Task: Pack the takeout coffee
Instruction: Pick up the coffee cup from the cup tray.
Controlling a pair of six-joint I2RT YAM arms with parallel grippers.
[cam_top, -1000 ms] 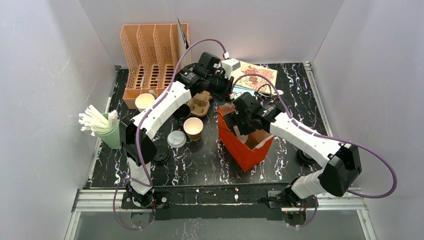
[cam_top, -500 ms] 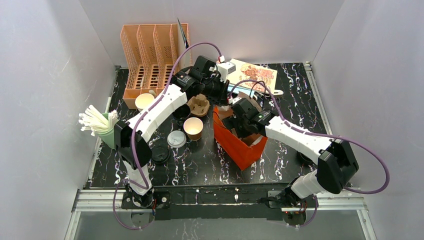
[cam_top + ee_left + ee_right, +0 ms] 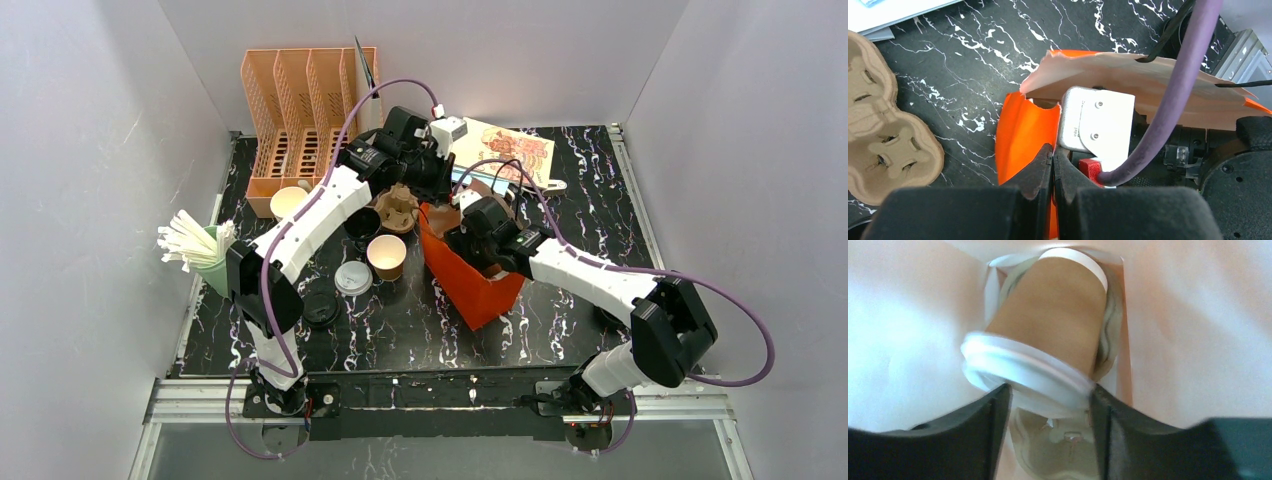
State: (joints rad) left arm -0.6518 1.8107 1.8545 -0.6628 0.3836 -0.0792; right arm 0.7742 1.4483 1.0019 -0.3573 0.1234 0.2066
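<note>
In the bag, the takeout coffee; cup carrier to its left.

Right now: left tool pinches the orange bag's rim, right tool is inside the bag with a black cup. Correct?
Wrong colour. The right wrist view shows a brown kraft cup with a white lid at the right tool. The rest holds: the left tool pinches the orange bag at its rim.

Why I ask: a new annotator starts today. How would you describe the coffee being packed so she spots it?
Find the orange paper bag mid-table, where the right gripper reaches in. Inside, by its fingertips, sits the takeout coffee: a brown cup that, unlike the open cups outside, wears a white lid.
</note>
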